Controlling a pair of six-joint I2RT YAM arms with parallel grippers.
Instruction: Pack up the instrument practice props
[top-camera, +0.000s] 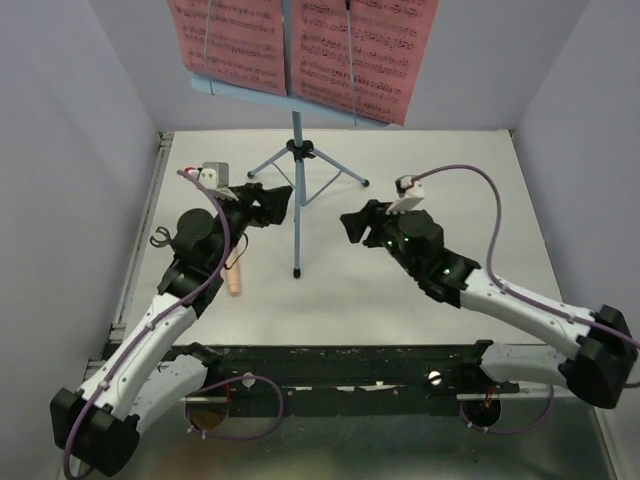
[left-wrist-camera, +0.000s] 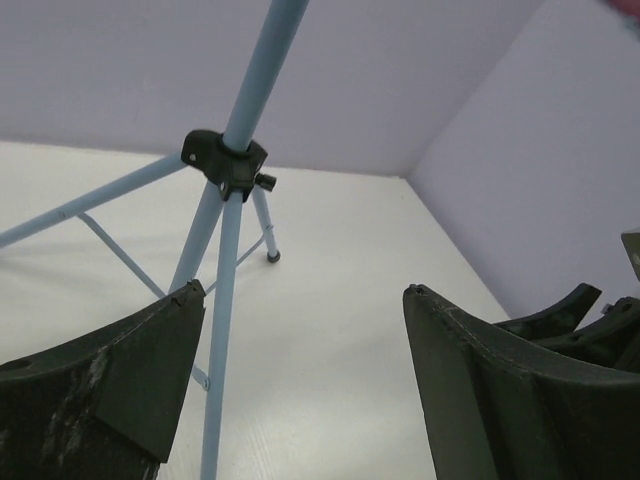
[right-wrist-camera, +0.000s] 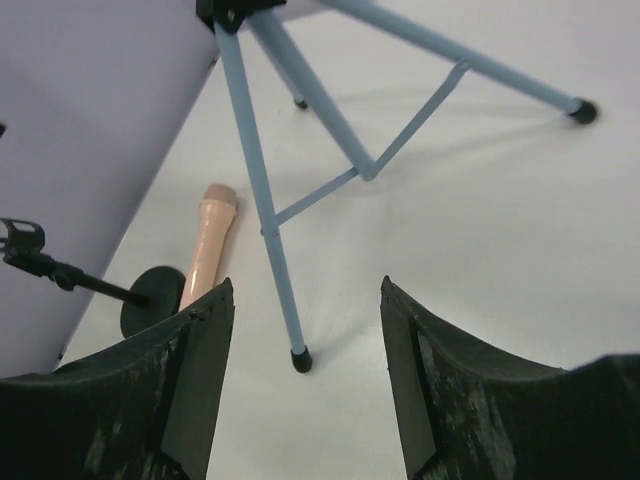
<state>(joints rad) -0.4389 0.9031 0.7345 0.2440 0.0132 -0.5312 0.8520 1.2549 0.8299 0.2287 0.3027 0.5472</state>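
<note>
Music stand (right-wrist-camera: 262, 190) leg betw. R gripper (right-wrist-camera: 305, 285) & mic (right-wrist-camera: 207, 240); mic stand (right-wrist-camera: 150, 298) maybe touching.

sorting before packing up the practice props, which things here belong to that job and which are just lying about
Belong to the job: light-blue music stand, left pink sheet-music page, right pink sheet-music page, toy microphone, black mic stand.
Just there: white table, black rail under the arm bases; no loose extras show.
</note>
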